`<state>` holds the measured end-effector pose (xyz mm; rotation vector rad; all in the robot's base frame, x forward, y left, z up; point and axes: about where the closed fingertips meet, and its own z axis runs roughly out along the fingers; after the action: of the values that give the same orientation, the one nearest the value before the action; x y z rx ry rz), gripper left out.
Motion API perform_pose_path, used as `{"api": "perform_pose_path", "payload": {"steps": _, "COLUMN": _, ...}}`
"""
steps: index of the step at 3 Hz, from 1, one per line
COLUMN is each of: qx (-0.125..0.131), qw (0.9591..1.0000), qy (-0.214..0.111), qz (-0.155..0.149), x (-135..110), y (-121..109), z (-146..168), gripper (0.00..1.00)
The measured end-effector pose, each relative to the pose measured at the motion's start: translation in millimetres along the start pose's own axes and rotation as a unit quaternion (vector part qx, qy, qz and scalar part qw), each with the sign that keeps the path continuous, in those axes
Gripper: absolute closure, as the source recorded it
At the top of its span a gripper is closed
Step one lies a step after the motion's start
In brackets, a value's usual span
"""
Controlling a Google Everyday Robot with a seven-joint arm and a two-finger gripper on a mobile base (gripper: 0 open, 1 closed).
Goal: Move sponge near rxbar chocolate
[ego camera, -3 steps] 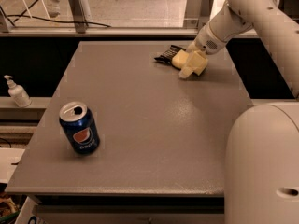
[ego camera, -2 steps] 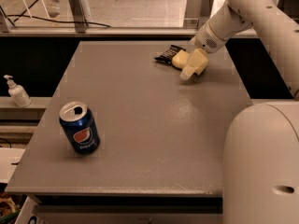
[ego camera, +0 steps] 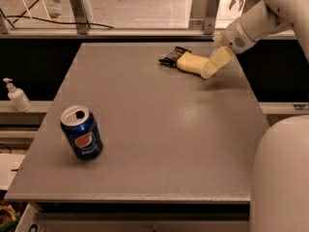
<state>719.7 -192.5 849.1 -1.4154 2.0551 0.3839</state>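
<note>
Locate the sponge (ego camera: 189,63) on the far right part of the tabletop (ego camera: 159,149). It lies flat on the surface. Its left end meets the chocolate bar (ego camera: 170,57), a small black wrapped bar lying just beside it on the far-left side; you cannot tell whether the 2 items touch or overlap.

The end effector (ego camera: 210,67) is at the right end of the sponge, angled down toward the tabletop and just above the foam. It is open, not grasping the sponge. The white arm (ego camera: 256,25) enters from the upper right.

1 blue soda can (ego camera: 81,132) stands upright near the front left corner, well apart from the sponge. 1 pump bottle (ego camera: 17,95) stands on a ledge left of the tabletop.
</note>
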Motion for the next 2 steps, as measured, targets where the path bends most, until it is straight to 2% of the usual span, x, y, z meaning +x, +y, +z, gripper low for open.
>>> {"api": "perform_pose_path", "payload": {"steps": 1, "qx": 0.037, "qw": 0.9973, "qy": -0.058, "qz": 0.027, "x": 23, "y": 2, "z": -63, "gripper": 0.00}}
{"api": "perform_pose_path", "payload": {"steps": 2, "qx": 0.040, "qw": 0.9972, "qy": -0.049, "qz": 0.039, "x": 39, "y": 9, "z": -72, "gripper": 0.00}}
